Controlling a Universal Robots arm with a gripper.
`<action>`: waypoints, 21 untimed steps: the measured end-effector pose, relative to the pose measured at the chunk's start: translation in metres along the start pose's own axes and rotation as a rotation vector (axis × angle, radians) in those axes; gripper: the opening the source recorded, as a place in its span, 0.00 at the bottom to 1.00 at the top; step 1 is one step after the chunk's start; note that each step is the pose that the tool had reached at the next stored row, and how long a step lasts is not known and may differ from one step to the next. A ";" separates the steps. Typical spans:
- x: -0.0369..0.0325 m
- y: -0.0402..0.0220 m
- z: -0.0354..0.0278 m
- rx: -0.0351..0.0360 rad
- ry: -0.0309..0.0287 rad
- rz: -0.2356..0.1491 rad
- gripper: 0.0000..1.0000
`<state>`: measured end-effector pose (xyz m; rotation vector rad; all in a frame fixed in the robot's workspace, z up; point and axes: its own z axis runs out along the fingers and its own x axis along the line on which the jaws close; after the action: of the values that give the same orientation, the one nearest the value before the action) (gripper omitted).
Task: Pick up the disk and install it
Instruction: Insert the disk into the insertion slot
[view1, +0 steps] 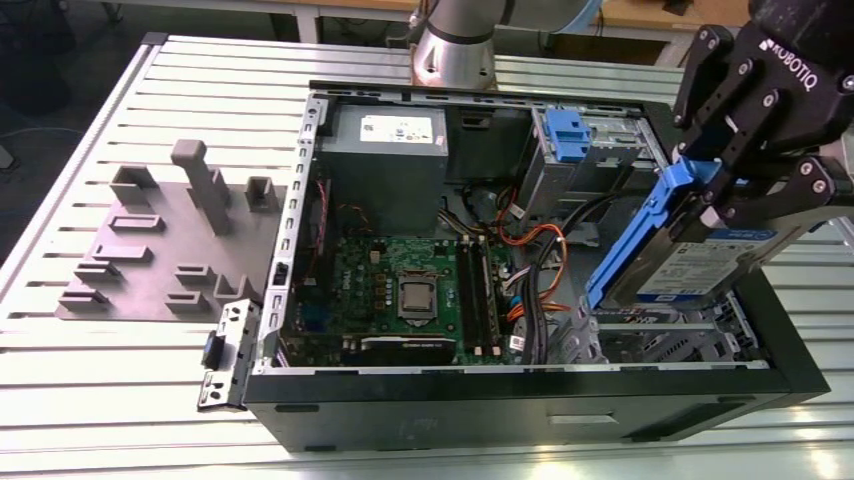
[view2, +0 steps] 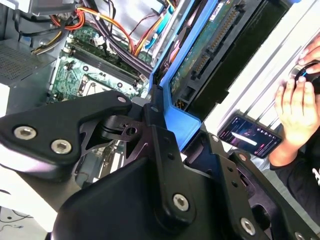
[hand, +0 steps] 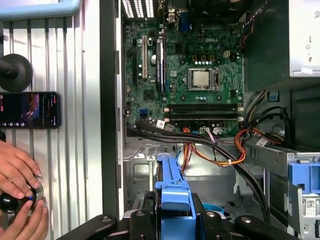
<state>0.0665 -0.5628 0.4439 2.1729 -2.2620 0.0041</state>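
Observation:
My gripper (view1: 717, 195) is shut on the disk (view1: 714, 262), a silver drive with a white-and-blue label in a blue carrier frame (view1: 638, 240). The disk hangs tilted above the open computer case (view1: 534, 400), over the drive bay corner at the exterior view's right. In the second wrist view the black fingers (view2: 160, 145) clamp the blue carrier frame (view2: 177, 117), and the disk's green circuit-board side (view2: 210, 45) shows. The first wrist view has the carrier frame (hand: 172, 192) over the metal bay floor (hand: 140, 170).
Inside the case lie the motherboard (view1: 400, 290), a grey power-supply box (view1: 387, 150), orange and black cables (hand: 220, 150) and a blue latch (view1: 567, 135). A grey fixture plate (view1: 147, 250) sits on the slatted table. A person's hand (hand: 20, 192) and a phone (hand: 30, 110) are beside the case.

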 end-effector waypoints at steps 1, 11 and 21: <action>-0.0001 -0.0011 0.0010 0.0000 0.0001 0.000 0.37; 0.0002 -0.0070 0.0094 0.0000 0.0000 0.000 0.37; 0.0035 -0.0078 0.0146 0.0000 0.0002 0.000 0.37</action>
<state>0.0741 -0.5667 0.4293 2.1728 -2.2619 0.0043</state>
